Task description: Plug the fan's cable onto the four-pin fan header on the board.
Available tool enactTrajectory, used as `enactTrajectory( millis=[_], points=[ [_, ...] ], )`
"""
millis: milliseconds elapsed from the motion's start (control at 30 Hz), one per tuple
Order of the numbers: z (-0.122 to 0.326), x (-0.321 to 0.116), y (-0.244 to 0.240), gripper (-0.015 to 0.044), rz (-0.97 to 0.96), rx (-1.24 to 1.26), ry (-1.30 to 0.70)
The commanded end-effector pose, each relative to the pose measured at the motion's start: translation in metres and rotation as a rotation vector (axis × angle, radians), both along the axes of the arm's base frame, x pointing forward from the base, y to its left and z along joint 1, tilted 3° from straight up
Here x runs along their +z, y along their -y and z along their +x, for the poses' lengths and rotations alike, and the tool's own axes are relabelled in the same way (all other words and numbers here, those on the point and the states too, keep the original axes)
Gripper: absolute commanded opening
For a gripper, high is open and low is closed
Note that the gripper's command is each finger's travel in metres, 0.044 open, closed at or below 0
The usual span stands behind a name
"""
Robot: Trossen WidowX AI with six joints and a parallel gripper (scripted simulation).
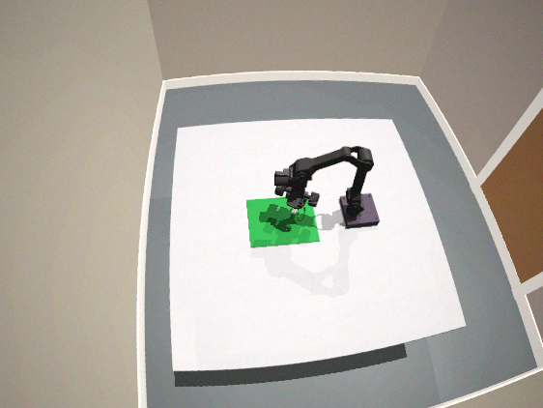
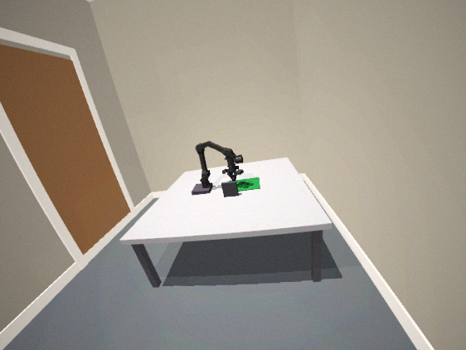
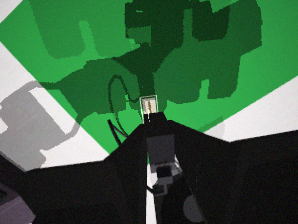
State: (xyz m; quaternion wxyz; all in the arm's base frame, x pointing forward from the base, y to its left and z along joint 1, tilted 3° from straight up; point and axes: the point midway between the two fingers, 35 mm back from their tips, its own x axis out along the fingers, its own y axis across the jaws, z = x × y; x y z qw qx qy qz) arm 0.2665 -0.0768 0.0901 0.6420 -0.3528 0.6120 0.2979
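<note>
The green board (image 1: 257, 237) (image 2: 255, 182) (image 3: 270, 75) lies flat on the table. The white four-pin header (image 1: 294, 211) (image 3: 147, 105) stands on it, with brass pins showing uncovered in the wrist view. My gripper (image 1: 295, 207) (image 2: 234, 179) (image 3: 155, 127) is shut on the dark plug (image 3: 160, 147), over the board. In the wrist view the plug's far end appears just below the header, partly overlapping its near edge. Its height above the header cannot be told. A thin black cable (image 3: 114, 129) loops at the left of the fingers.
The dark square fan (image 2: 230, 189) stands upright on the white table (image 1: 232, 314) (image 2: 265, 216) beside the board. The arm hides it in the top view. The arm's purple base plate (image 1: 372, 210) (image 2: 199, 190) is on the other side. Shadows of the arm darken the board.
</note>
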Motion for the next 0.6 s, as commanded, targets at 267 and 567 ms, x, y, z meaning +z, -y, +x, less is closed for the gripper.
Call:
enactTrajectory(
  millis=[267, 567],
  points=[
    [0.002, -0.022, 0.000, 0.0000, 0.002, -0.006, 0.000],
    [0.002, -0.022, 0.000, 0.0000, 0.002, -0.006, 0.000]
  ],
)
